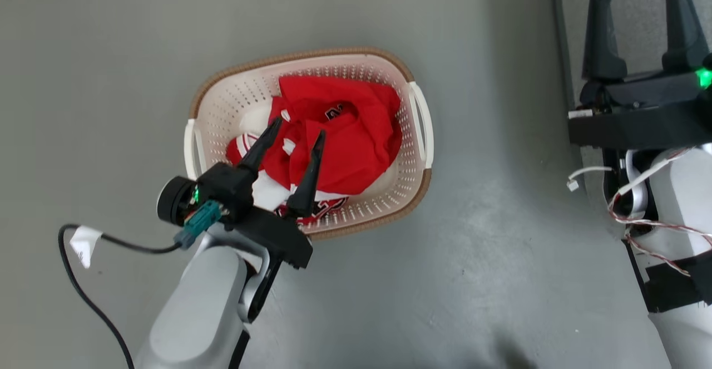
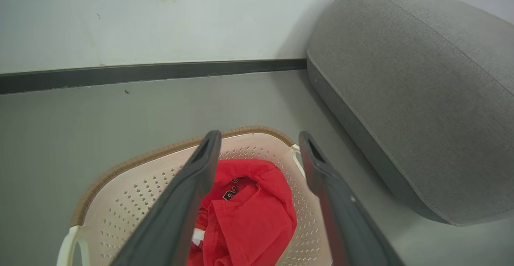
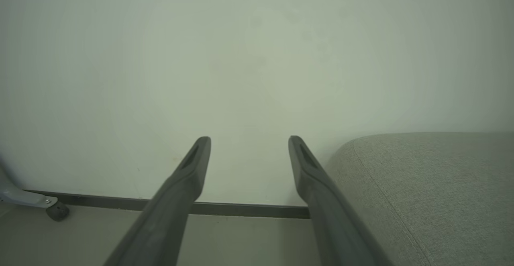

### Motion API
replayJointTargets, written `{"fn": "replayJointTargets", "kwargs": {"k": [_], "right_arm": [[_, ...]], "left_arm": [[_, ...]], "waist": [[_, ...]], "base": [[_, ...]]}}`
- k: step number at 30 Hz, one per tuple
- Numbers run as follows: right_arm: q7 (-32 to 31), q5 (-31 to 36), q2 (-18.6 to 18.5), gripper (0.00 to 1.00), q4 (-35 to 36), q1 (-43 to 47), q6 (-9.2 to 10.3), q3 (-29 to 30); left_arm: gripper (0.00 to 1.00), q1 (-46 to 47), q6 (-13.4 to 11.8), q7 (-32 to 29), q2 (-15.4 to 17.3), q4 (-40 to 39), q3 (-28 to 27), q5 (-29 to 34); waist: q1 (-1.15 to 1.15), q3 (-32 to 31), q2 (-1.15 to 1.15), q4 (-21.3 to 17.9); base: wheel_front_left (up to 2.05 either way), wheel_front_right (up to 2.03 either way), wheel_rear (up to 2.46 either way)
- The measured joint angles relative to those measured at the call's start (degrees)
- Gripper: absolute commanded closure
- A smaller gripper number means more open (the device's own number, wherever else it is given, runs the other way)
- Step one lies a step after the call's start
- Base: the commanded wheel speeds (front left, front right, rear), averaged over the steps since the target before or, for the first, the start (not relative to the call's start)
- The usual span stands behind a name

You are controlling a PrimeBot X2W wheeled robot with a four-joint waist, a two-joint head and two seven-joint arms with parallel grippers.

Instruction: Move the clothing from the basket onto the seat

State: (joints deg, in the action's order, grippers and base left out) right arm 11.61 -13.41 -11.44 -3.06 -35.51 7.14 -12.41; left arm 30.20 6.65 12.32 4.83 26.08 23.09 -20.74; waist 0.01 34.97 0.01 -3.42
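The left gripper (image 1: 299, 127), fingers spread wide and empty, hangs over the red clothing (image 1: 345, 135) heaped in the basket (image 1: 311, 54), apparently to straddle a fold, while the right gripper (image 3: 249, 139), equally open and empty, idles beside the grey seat (image 2: 421, 77).

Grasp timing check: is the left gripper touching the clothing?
Cannot tell. In the head view the open left gripper overlaps the clothing; the left wrist view shows no plain gap or contact either.

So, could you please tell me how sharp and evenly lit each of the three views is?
Head view: crisp, soft even light, the clothing sharp in the basket. Left wrist view: clear, the seat shading the wall beside it. Right wrist view: hazy and washed out, dim at the corners.
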Motion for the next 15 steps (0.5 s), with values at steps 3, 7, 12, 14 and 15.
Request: {"fn": "replayJointTargets", "kwargs": {"k": [3,7,12,14,15], "right_arm": [[-0.53,0.97,0.46,0.0,1.33,-1.54,0.0,0.24],[-1.03,2.49,1.53,0.0,2.31,-2.92,0.0,0.15],[-1.46,2.86,2.54,0.0,2.24,-3.35,0.0,0.14],[-1.46,2.88,3.03,0.0,2.22,-3.33,0.0,0.19],[-1.46,2.89,3.24,0.0,2.22,-3.32,0.0,0.23]], "left_arm": [[0.0,2.72,0.44,-1.29,0.16,1.2,1.05,0.32],[0.0,6.4,0.48,-3.24,0.8,3.44,2.01,0.33],[0.0,8.61,0.49,-5.32,1.8,6.62,3.54,0.34],[0.0,9.46,0.49,-6.45,2.03,8.01,4.23,0.34],[0.0,9.88,0.49,-6.98,2.05,8.57,4.47,0.33]], "waist": [[0.0,2.52,0.0,-0.23],[0.0,5.82,0.0,-0.59],[0.0,8.75,0.0,-1.16],[0.0,9.96,0.0,-1.55],[0.0,10.48,0.0,-1.77]], "base": [[0.0,0.0,0.0],[0.0,0.0,0.0],[0.0,0.0,0.0],[0.0,0.0,0.0],[0.0,0.0,0.0]]}}
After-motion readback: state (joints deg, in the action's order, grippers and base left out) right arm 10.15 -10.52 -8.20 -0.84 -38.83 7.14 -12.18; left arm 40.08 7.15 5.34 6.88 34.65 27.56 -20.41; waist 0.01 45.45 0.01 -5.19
